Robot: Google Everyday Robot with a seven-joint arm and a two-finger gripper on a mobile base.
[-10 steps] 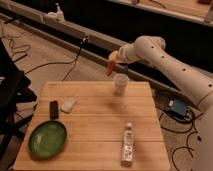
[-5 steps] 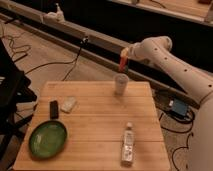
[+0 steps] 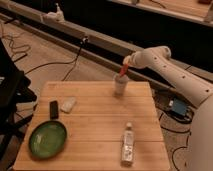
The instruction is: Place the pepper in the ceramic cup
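The ceramic cup (image 3: 120,85) stands upright near the far edge of the wooden table (image 3: 92,125), right of centre. The orange-red pepper (image 3: 124,69) hangs point-down just above the cup's rim, its tip at or inside the mouth. My gripper (image 3: 127,61) is directly above the cup and holds the pepper's upper end. The white arm reaches in from the right.
A green plate (image 3: 47,139) lies at the near left. A black block (image 3: 53,109) and a pale small object (image 3: 68,104) lie left of centre. A clear white-capped bottle (image 3: 128,145) lies at the near right. Cables and a blue box (image 3: 177,106) are on the floor.
The gripper with the pepper has moved right and down, from left of the cup to directly above it. The pepper is still slanted over the cup's mouth.
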